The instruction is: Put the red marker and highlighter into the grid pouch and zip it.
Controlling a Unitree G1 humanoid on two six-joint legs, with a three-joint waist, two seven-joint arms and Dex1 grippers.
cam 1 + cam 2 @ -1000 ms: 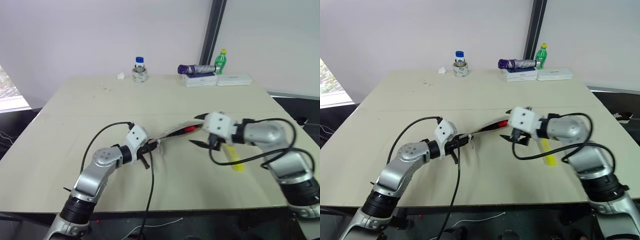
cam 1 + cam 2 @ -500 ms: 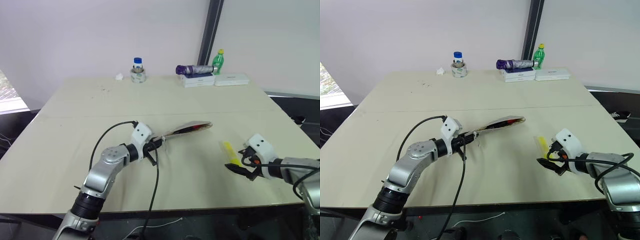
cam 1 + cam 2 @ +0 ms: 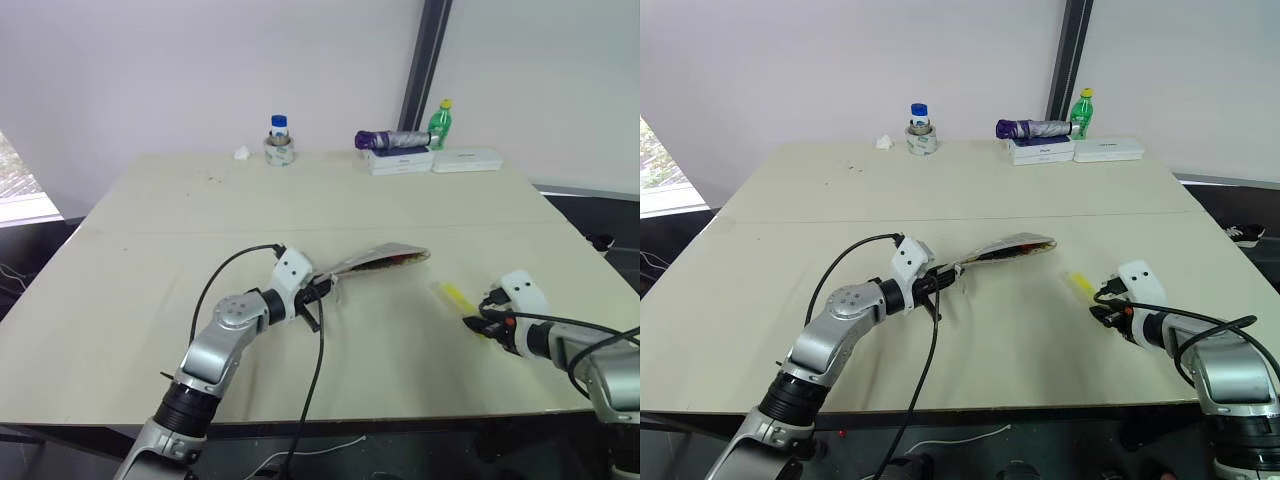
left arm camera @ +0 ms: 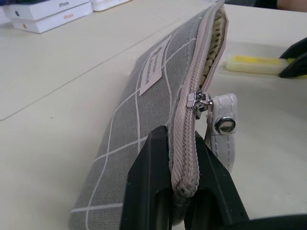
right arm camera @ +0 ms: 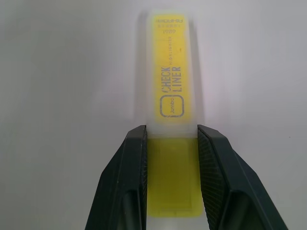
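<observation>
Right wrist view has the right end effector (image 5: 170,177) clamped on the highlighter (image 5: 171,103), on the worktop (image 3: 150,230). Left end effector (image 4: 184,189) pinches the pouch (image 4: 158,96); next, lift and insert.

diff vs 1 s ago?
The right gripper left the grid pouch's mouth, swung out to the robot's right and dropped to the highlighter on the table, its fingers now flanking one end of it. The left gripper stays pinched on the pouch's zipper edge; pouch open, something red inside.
</observation>
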